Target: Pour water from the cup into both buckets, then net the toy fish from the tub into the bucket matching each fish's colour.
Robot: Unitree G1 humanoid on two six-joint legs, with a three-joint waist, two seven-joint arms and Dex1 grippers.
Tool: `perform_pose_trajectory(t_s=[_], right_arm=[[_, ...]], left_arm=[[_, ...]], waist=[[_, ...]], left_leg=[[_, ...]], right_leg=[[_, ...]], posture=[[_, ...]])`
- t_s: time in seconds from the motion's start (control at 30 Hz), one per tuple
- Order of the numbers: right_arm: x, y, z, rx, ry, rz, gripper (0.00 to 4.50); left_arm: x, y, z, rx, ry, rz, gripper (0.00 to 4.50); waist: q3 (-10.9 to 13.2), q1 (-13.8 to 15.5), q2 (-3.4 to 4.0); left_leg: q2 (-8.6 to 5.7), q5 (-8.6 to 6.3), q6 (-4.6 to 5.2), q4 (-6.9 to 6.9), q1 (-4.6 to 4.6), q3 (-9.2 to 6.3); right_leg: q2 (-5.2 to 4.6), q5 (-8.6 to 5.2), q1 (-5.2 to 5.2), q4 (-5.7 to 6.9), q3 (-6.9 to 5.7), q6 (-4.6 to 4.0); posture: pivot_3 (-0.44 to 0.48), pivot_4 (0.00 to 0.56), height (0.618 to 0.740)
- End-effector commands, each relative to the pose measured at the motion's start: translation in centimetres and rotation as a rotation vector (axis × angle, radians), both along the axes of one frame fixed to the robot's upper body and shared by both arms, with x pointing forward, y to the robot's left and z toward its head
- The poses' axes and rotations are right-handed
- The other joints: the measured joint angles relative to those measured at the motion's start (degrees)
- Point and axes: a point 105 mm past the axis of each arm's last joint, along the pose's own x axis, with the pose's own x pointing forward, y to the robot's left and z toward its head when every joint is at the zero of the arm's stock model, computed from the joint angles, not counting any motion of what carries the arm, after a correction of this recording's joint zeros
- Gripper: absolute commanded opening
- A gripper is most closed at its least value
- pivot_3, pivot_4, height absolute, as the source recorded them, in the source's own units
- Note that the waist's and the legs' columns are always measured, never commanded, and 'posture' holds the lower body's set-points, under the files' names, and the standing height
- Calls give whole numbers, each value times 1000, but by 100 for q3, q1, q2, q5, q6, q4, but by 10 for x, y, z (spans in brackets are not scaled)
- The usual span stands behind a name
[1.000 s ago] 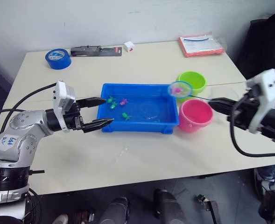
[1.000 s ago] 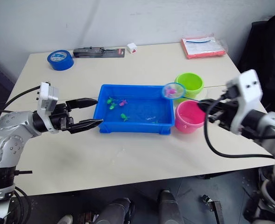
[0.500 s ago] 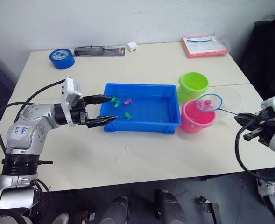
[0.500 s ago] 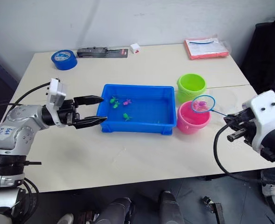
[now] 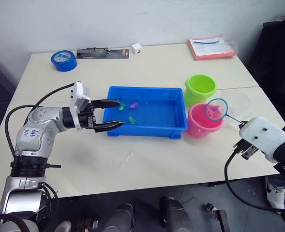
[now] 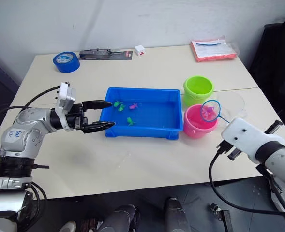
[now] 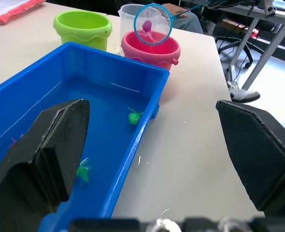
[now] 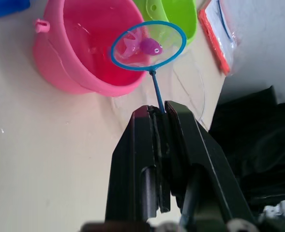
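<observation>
**Net with 1 pink fish held over the pink bucket**

The right gripper (image 8: 159, 112) pinches the thin handle of the net (image 8: 148, 46), its 2 black fingers pressed together on the stick. The blue hoop hangs over the far right rim of the pink bucket (image 5: 200, 121), and 1 pink fish (image 8: 145, 47) lies in the mesh. Water shows inside the pink bucket.

The green bucket (image 5: 200, 88) stands just beyond the pink one, the 2 close together. The clear cup (image 5: 237, 102) sits upright on the table (image 5: 171, 63) to the right of both buckets, near the table's right edge.

The tub (image 5: 147, 117) lies at the middle of the table, left of the buckets, its right end just beside the pink bucket. It holds water and several small fish toward its left half: green ones (image 5: 131, 120) and at least 1 pink one (image 5: 134, 104) near the far wall.

The left gripper (image 5: 114, 113) is spread wide, holding nothing. It hovers at the tub's left end, 1 fingertip over the far left corner and the other at the near left rim.

At the far side of the table lie a blue tape roll (image 5: 64, 60), a dark flat tool (image 5: 102, 52), a small white block (image 5: 136, 48) and a red-edged packet (image 5: 211, 48).
</observation>
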Motion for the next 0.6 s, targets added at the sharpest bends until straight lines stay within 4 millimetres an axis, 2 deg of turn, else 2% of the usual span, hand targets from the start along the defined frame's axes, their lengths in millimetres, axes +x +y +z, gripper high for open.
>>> perform_pose_trajectory(t_s=[0.03,0.3,0.6], right_arm=[[-4,5,3,-145,-50,67,794],[-2,3,1,-391,-163,140,794],[-5,1,-20,-575,-233,192,794]], left_arm=[[-2,0,9,-6,-47,-8,4500],[-2,-1,9,-12,-47,-8,4500],[-7,0,8,-23,-44,-2,4500]], waist=[[0,1,0],[0,-4,-1],[-1,-7,-1]], left_leg=[[0,0,0,1,0,0],[0,0,0,3,6,3],[0,0,0,3,8,5]], right_leg=[[0,0,0,0,0,0],[4,0,3,2,3,1],[8,0,5,4,5,1]], posture=[[0,150,740],[0,150,740],[0,150,740]])
